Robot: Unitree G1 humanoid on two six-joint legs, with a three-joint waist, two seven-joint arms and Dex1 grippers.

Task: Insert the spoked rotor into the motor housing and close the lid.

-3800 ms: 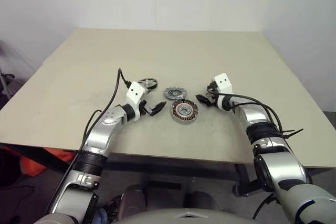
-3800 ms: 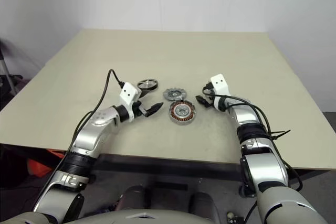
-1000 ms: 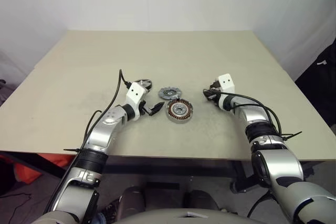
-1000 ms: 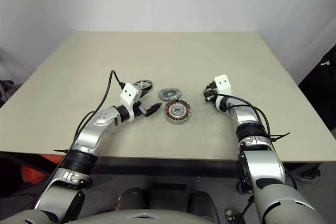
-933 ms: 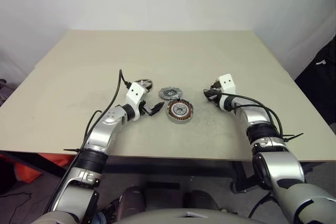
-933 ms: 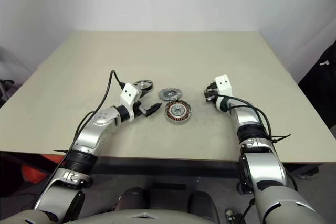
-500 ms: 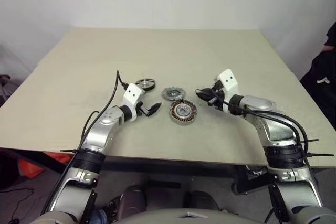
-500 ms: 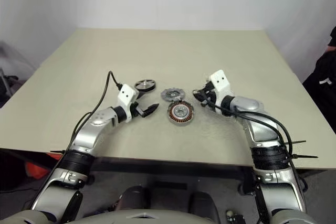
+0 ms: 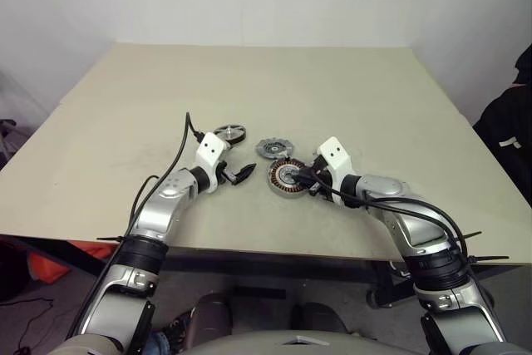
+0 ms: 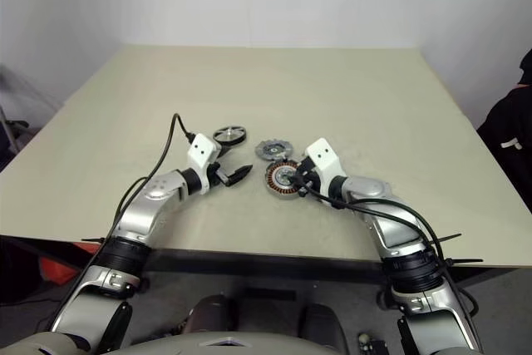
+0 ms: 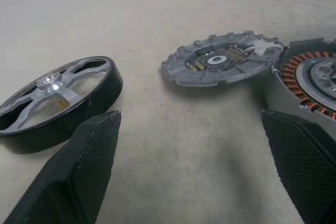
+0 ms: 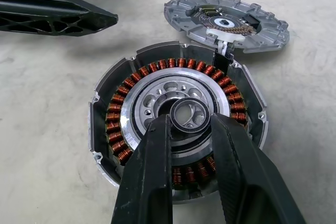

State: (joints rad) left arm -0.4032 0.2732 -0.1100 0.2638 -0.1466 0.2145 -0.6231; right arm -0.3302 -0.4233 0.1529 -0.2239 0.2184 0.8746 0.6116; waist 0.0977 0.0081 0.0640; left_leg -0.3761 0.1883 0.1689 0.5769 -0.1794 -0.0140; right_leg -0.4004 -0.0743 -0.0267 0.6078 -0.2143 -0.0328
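The spoked rotor [image 9: 230, 131], a black ring with silver spokes, lies flat on the table. To its right lies the grey toothed lid [image 9: 271, 148], inner face up. In front of the lid sits the motor housing [image 9: 287, 175] with its ring of copper windings. My left gripper [image 9: 243, 175] rests wide open and empty, level with the table between rotor and housing. My right gripper [image 12: 190, 124] hangs over the housing's centre, its fingers [image 12: 157, 156] a narrow gap apart on either side of the hub, with a small metal ring between them.
The beige table [image 9: 249, 81] has broad free surface behind and beside the parts. Its front edge runs just under my forearms. A person in dark clothing [image 9: 515, 114] stands past the table's right edge.
My right arm has swung in from the right and pulled back, bringing its gripper from beside the parts to above the housing. The left arm has stayed put.
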